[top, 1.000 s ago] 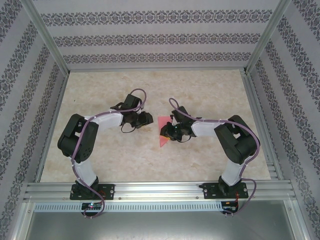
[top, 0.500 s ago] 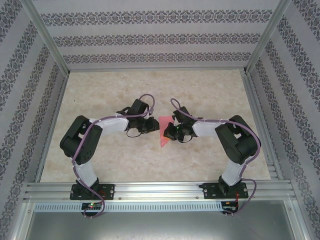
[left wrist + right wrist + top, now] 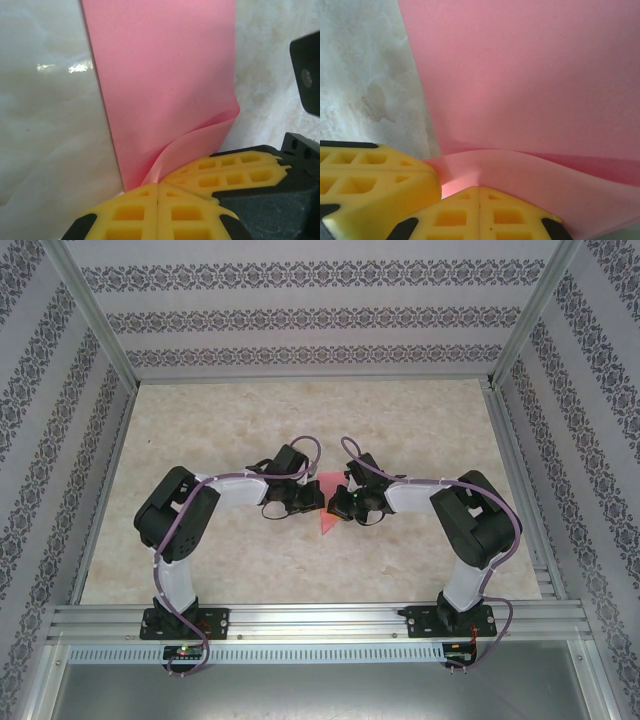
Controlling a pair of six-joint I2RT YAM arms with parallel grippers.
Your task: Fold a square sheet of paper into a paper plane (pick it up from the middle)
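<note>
Now both grippers are closed on the square sheet of paper (image 3: 324, 522), and this is the change of the last second. A second ago the left gripper (image 3: 308, 498) stood open and apart from the sheet, on its left side. It has since travelled to the sheet and shut its jaws. The right gripper (image 3: 334, 502) was already over the paper with its jaws partly open, and it has closed as well.

From above, the two grippers almost meet nose to nose over the pink sheet, which lies near the middle of the table (image 3: 200, 420). Only its near corner and a small far part show past them.

On the left wrist camera the yellow fingertips are pressed together with a raised fold of paper between them, and the rest of the sheet lies flat on the table beyond. The right wrist camera shows the same from the other side: shut fingertips and a low ridge of paper rising into them.

I judge that the pick-up from the middle is now taken by both sides. The sheet seems pinched but not yet lifted. The pinches are shallow, so the thin paper could slip or tear if the arms pull apart.
</note>
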